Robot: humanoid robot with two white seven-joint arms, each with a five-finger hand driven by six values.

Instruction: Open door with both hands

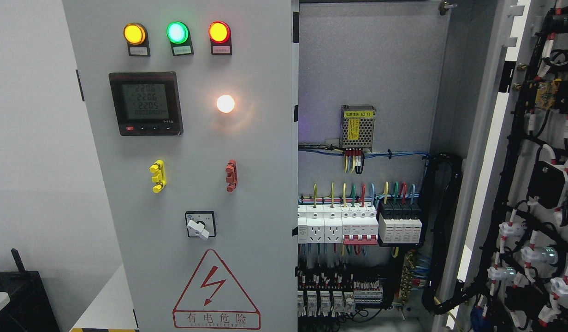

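A tall grey metal electrical cabinet (367, 60) fills most of the head view. Its closed left door panel (182, 184), a flat grey sheet, covers the left half. Its right door (537, 184) stands swung wide open at the right edge, its inner face laced with black cable bundles and white connectors. Between the two, the opened compartment shows a grey back plate. On that plate, a row of white circuit breakers and sockets (339, 226) runs across the middle, fed by coloured wires, with a small perforated metal power supply (357, 128) above it. The closed panel bears a black digital meter (145, 103), a red-bordered triangular lightning warning sign (216, 290), a white rotary switch (200, 224), and yellow (134, 33), green (177, 32) and red (219, 32) round indicator lamps. Neither robot hand appears, so their finger state cannot be told.
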